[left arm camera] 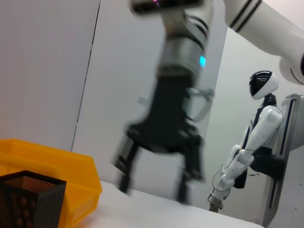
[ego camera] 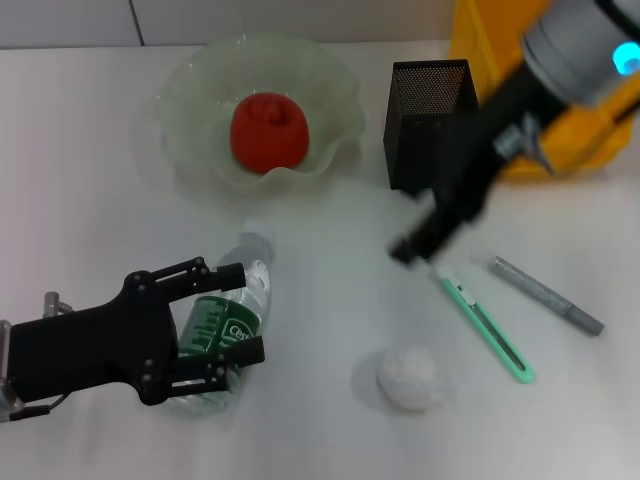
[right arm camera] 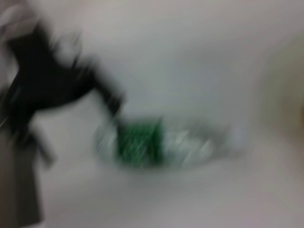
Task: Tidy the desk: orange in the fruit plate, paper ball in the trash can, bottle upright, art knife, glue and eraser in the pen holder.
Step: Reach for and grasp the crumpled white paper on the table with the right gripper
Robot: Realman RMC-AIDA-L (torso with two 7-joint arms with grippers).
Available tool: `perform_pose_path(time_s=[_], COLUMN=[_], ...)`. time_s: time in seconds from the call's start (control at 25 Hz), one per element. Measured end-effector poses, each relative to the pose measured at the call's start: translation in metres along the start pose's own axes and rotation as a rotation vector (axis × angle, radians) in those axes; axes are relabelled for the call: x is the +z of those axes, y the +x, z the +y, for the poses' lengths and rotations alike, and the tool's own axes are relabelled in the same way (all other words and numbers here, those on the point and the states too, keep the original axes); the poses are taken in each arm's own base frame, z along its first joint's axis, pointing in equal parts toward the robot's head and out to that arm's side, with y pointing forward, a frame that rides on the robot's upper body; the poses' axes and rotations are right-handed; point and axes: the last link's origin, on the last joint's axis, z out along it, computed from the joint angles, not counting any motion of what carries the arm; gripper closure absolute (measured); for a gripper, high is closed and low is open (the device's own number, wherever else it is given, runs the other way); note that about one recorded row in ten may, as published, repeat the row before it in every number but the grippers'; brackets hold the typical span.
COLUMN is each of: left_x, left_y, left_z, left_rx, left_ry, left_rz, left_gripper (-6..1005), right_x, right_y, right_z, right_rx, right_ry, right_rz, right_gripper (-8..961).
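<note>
- Two grippers are at work: the left gripper, at about 8 o'clock on the desk, has its fingers spread in the air above the lying bottle and has not closed on it. The right gripper, just right of centre, hangs with fingers parted and nothing between them, right above the far end of the green knife.
- Risk, as I judge it: the bottle is round and lies on its side, so an off-centre squeeze could roll it out of the fingers or toward the paper ball at 5 o'clock.
- Risk for the right gripper: the knife is thin and flat on the desk, so the fingertips could scrape the surface or nudge it into the grey pen-like stick lying just beside it at 3 o'clock.
- Both arms are near the desk's middle; a wide swing while standing the bottle up could bring them together.
- Bowl at 11 o'clock: holds the red-orange fruit, so that part looks done.
- Black mesh pen holder at 1 o'clock: nothing shows inside.
- Yellow bin behind it: contents hidden by the right arm.
</note>
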Motion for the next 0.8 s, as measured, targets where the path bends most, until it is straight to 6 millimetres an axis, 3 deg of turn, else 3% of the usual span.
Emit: perform_pose_path(time_s=[0.08,0.28,0.8], left_x=[-0.002,-0.003,-0.004], left_y=[0.000,0.001,0.001], left_z=[-0.001,-0.002,-0.003], left_rx=[0.001,0.001,0.002], left_ry=[0.004,0.006,0.009], left_rz=[-0.004,-0.008,-0.010], left_gripper=[202,202,202], right_x=[0.020,0.045,0.083], right_y=[0.017,0.028,0.029], right_z=[0.012,0.019,0.026], right_rx=[0.001,0.002,-0.017], right_ry=[-0.048,-0.055,-0.079], right_rz=[0.091,0.163,0.204], right_gripper=[112,111,112])
